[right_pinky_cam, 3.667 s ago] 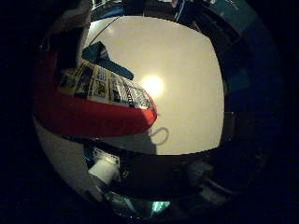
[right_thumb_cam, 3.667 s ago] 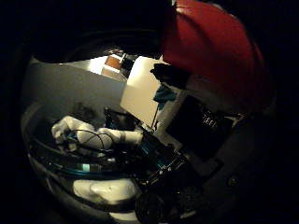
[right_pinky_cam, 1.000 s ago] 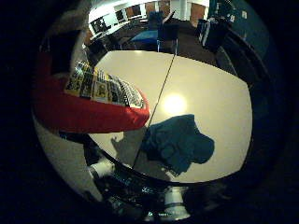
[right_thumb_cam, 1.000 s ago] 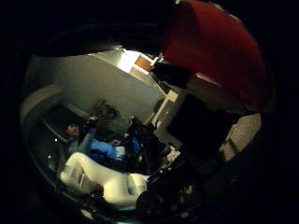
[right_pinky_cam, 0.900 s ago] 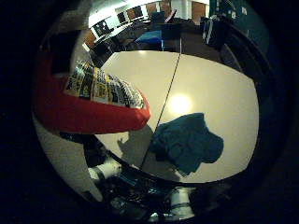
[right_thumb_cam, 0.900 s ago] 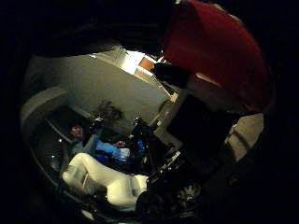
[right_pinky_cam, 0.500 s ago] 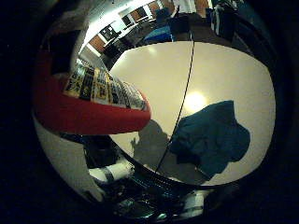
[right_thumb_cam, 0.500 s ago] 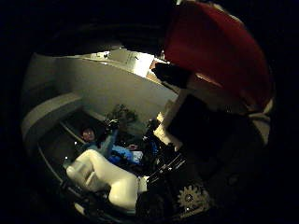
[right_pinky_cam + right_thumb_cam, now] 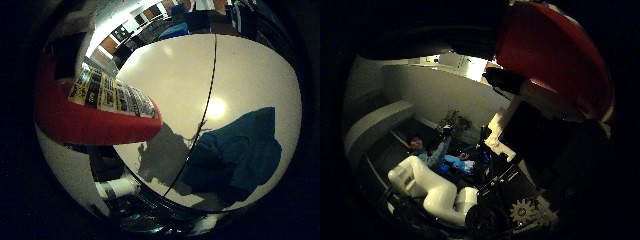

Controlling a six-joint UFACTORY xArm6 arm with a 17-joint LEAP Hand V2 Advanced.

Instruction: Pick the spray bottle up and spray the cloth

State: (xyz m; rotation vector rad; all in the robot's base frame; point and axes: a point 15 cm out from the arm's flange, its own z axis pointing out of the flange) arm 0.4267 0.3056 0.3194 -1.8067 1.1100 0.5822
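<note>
A red spray bottle (image 9: 90, 112) with a printed label fills one side of the right little finger side palm view, close to the palm. In the right thumb side palm view, its red body (image 9: 555, 55) sits against the black and white parts of my hand (image 9: 515, 120), which is curled round it. The bottle is held above a white table (image 9: 180, 70). A teal cloth (image 9: 235, 150) lies crumpled on the table beside a seam between two tabletops. The shadow of the hand and bottle falls on the table next to the cloth.
Chairs and other tables (image 9: 150, 25) stand beyond the table's far edge. A bright light reflection (image 9: 215, 107) lies on the tabletop by the seam. The white arm (image 9: 430, 195) shows in the right thumb side palm view, with a room wall behind.
The whole picture has shifted, so the hand has moved with the bottle. The cloth now looks larger and closer. The bottle keeps its place against the palm.
</note>
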